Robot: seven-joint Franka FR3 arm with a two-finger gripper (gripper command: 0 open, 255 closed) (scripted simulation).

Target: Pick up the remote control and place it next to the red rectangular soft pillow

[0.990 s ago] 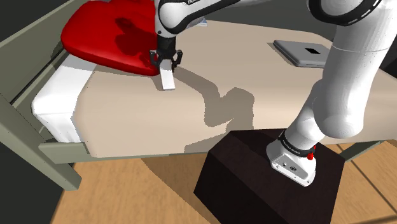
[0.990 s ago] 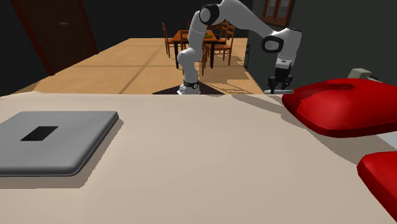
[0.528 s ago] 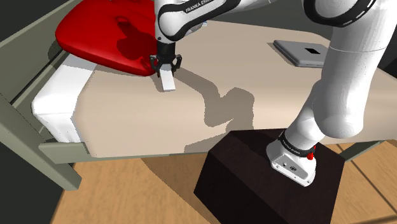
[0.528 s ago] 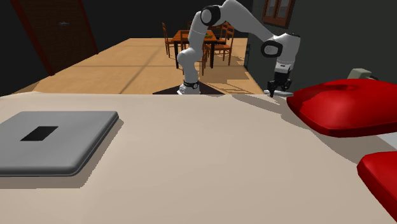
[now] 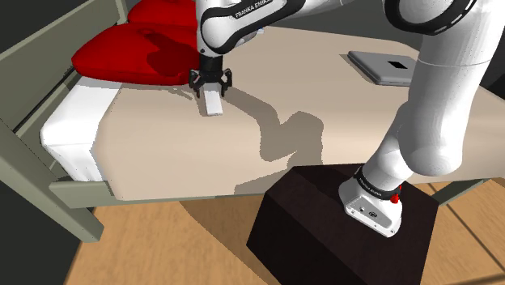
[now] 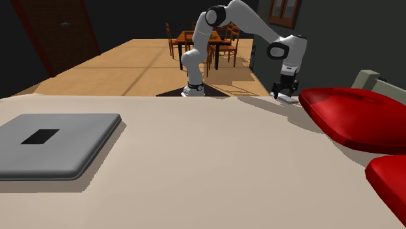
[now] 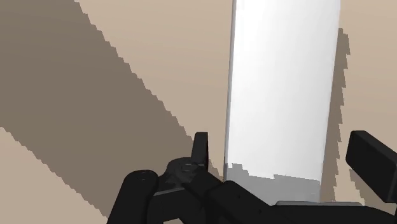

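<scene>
So the all-black two-finger gripper (image 5: 210,86) is hovering right over the flat white rectangular remote control (image 5: 214,104). The remote is lying on the beige bed cover (image 5: 186,154), just off the near edge of the big red soft pillow (image 5: 121,55), on the shoulder view's right of it. It's sitting close, but I can't tell if it's touching. The hand is standing wide, with the fingers (image 7: 200,149) straddling the remote across its narrow width, I'd guess because that's the only span they can close on. My read is that the remote is lying where the task wants it, so what's left is lifting clear without nudging it. The wrist view is giving the bit that matters: a strip of bed cover on each side between finger and remote, so nothing is being gripped. The shoulder view is showing how the remote sits against the pillow. The second exterior view, looking from across the bed, is adding another red pillow (image 6: 389,182) nearer that camera and a flat grey slab (image 6: 55,144) well apart on its left.
</scene>
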